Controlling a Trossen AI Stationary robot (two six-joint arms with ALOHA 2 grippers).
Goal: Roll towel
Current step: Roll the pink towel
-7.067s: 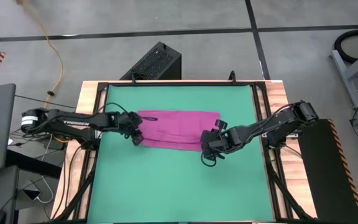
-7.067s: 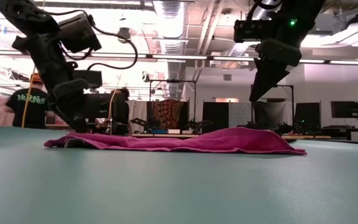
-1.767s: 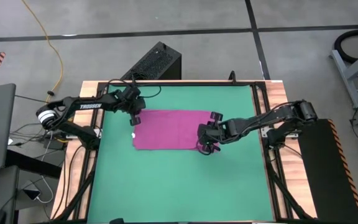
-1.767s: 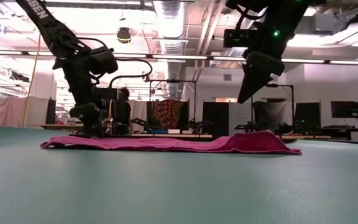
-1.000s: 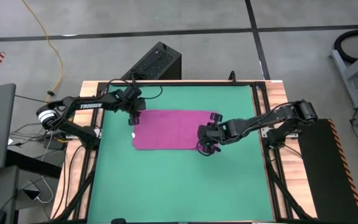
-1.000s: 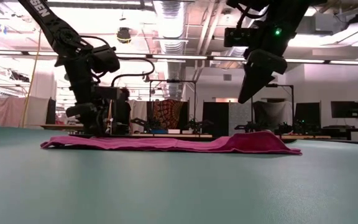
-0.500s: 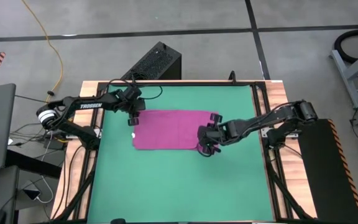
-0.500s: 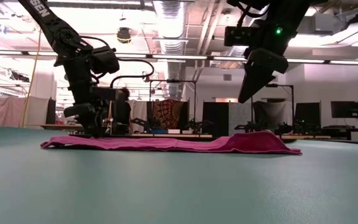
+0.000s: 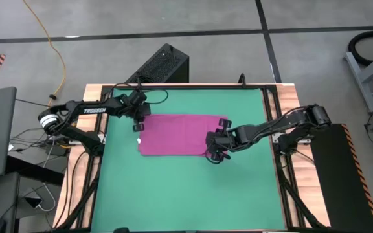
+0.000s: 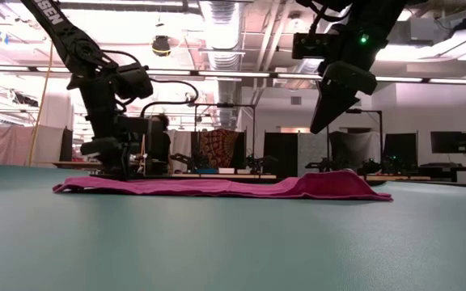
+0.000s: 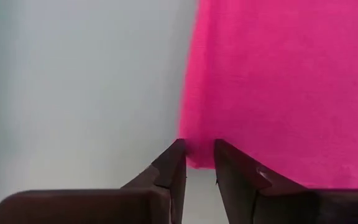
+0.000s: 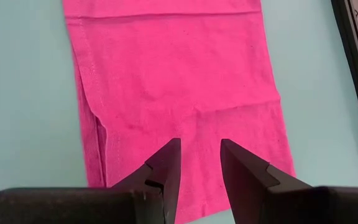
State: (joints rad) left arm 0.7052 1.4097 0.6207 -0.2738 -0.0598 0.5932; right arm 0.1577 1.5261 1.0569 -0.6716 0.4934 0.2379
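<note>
Flat on the green mat (image 9: 186,188) lies the towel (image 9: 180,134).

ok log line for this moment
towel: flat on mat, unrolled | left gripper: closing, low at its left edge | right gripper: open, above its right end

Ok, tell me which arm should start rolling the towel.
Probably left. The left gripper sits low at a corner of the towel, fingers slightly apart around its edge. The right gripper hangs well above the opposite end.
</note>
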